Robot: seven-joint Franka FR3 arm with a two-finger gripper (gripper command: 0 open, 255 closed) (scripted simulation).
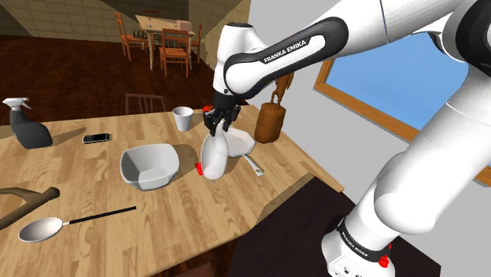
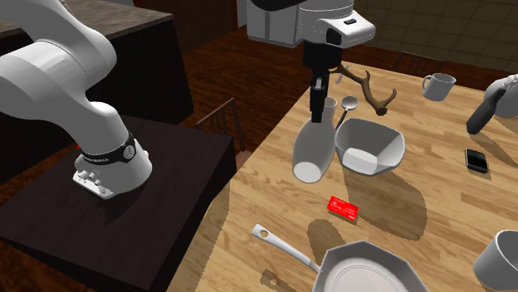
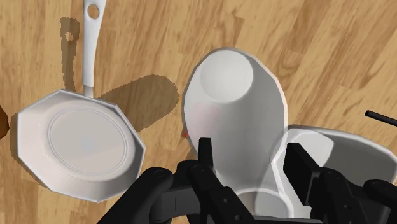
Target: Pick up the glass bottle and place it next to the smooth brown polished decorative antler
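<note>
Over the middle of the tabletop, between the white bowl and the white pan, my gripper clasps the tilted white bottle by its neck. The brown antler lies beyond the bowl, near the tabletop's end.

Bright, even light falls on the wooden tabletop, while the room behind it in the shoulder view is dim. A window shows flat blue daylight. Shadows are hard-edged and brown on the wood beside the pan and the white bottle. Everything is sharp from edge to edge.
</note>
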